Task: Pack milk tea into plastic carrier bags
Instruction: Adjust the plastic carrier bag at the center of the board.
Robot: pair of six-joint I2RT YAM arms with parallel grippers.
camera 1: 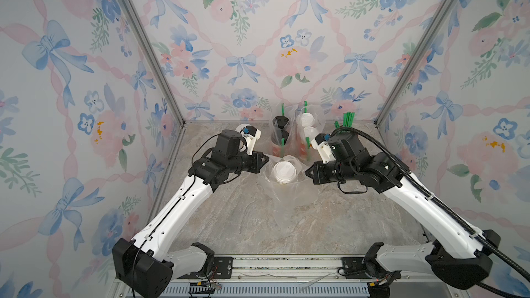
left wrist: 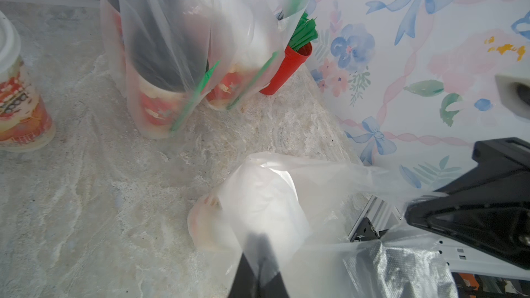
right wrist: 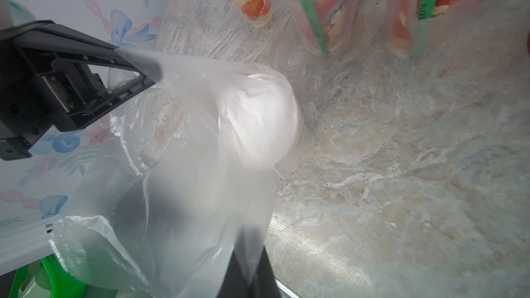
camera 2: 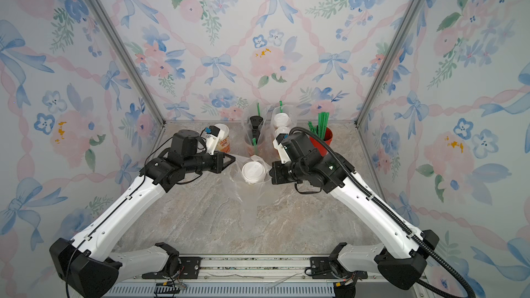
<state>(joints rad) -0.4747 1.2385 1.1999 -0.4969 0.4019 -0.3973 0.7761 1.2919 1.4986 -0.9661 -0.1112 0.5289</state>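
A white-lidded milk tea cup stands inside a clear plastic carrier bag at the middle of the table. My left gripper is shut on the bag's left edge, and the film runs between its jaws in the left wrist view. My right gripper is shut on the bag's right edge. The mouth is stretched open between them. A loose white-lidded cup stands at the back left, behind my left wrist. Two more bags, one with black-lidded cups and one with white-lidded cups, stand at the back.
A red cup of green straws stands at the back right, close behind my right wrist. Green straws stick out of the two back bags. The marble tabletop is walled on three sides, with a rail along the front.
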